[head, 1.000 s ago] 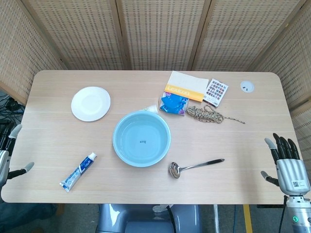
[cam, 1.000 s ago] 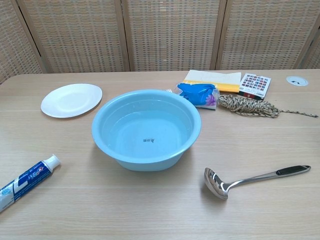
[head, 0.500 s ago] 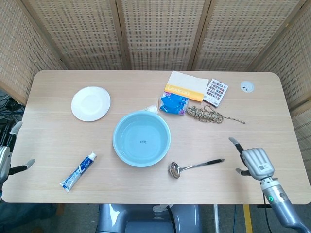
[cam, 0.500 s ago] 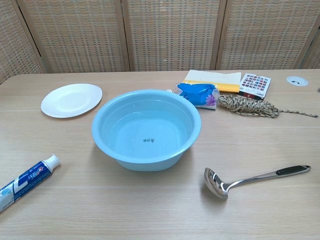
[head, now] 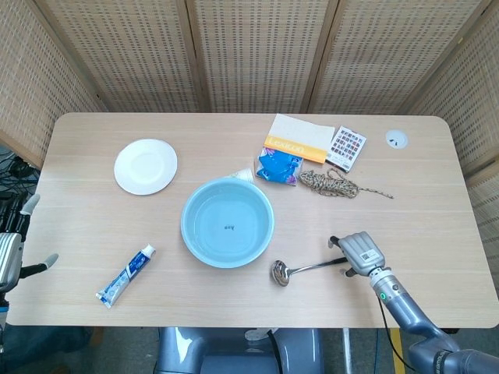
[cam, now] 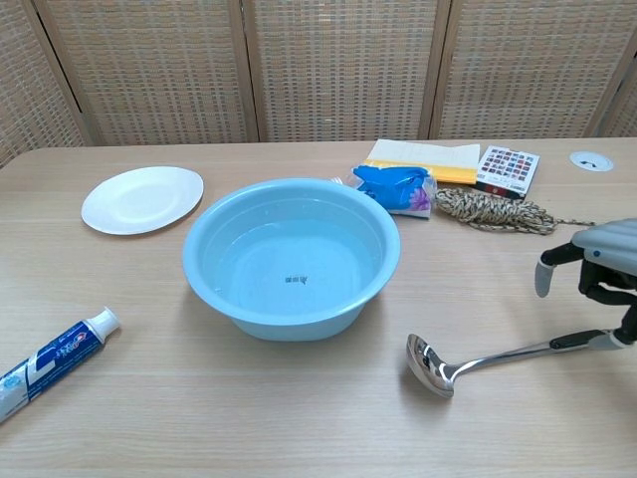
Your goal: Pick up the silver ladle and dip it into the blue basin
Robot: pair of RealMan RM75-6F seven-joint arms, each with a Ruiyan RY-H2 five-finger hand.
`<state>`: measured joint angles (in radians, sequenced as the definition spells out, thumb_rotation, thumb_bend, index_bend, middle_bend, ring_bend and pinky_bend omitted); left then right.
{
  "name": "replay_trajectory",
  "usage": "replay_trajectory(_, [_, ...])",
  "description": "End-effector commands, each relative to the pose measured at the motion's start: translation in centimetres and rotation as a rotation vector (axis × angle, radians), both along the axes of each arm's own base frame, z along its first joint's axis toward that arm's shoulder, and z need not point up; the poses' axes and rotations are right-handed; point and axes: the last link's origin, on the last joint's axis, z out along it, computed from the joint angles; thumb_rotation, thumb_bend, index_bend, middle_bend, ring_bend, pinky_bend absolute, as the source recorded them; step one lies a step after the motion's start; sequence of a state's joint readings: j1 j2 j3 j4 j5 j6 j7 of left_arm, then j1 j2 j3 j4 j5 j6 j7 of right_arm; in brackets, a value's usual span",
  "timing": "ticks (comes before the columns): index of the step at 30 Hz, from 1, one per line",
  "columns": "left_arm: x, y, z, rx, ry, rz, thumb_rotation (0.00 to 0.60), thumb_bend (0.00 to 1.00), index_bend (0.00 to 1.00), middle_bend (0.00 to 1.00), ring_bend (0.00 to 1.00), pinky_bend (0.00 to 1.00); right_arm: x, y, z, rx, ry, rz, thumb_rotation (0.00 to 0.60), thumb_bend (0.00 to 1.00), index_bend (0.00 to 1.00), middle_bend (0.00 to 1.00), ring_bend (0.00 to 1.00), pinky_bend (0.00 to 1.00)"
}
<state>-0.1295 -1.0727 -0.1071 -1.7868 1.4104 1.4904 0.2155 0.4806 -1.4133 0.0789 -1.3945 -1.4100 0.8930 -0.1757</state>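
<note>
The task is barely begun. The silver ladle [head: 310,268] lies flat on the worktop [head: 421,179], its bowl toward the blue basin [head: 227,222] and its dark-tipped handle end right under the right hand [head: 359,252]. That hand hovers over the handle end with its fingers [cam: 543,278] apart and curved downward; whether any of them touches the handle cannot be told. Nothing is lifted. Gripping, lifting and dipping all remain.

The left hand [head: 11,251] is at the worktop's far side from the ladle, fingers spread, holding nothing.

Beyond the right hand: one basin, one ladle, one white plate [head: 145,166], one toothpaste tube [head: 125,276], one twine bundle [head: 333,185], one blue packet [head: 277,165].
</note>
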Motion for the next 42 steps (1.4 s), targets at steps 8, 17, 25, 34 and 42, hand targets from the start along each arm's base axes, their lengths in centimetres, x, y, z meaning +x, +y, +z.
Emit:
replay_trajectory(8, [0.0, 0.0, 0.0, 0.006, 0.000, -0.003, 0.600, 0.00, 0.00, 0.00, 0.00, 0.00, 0.1, -0.3, -1.8, 0.002, 0.003, -0.020, 0.600, 0.42, 0.47, 0.98, 1.00, 1.00])
replay_trajectory(17, [0.0, -0.1, 0.0, 0.008, -0.004, -0.007, 0.600, 0.00, 0.00, 0.00, 0.00, 0.00, -0.5, 0.2, -3.3, 0.009, 0.034, -0.009, 0.600, 0.52, 0.48, 0.98, 1.00, 1.00])
replay_trajectory(25, [-0.1, 0.0, 0.0, 0.006, -0.006, -0.009, 0.600, 0.00, 0.00, 0.00, 0.00, 0.00, -1.1, 0.5, -3.6, 0.011, 0.062, 0.003, 0.600, 0.52, 0.50, 0.98, 1.00, 1.00])
replay_trajectory(34, [-0.1, -0.1, 0.1, 0.009, -0.010, -0.009, 0.600, 0.00, 0.00, 0.00, 0.00, 0.00, -1.7, 0.5, -3.8, 0.011, 0.075, -0.001, 0.600, 0.52, 0.50, 0.98, 1.00, 1.00])
replay_trajectory(42, [-0.1, -0.1, 0.1, 0.011, -0.011, -0.004, 0.600, 0.00, 0.00, 0.00, 0.00, 0.00, -1.9, 0.3, -4.3, 0.008, 0.079, -0.003, 0.600, 0.52, 0.51, 0.98, 1.00, 1.00])
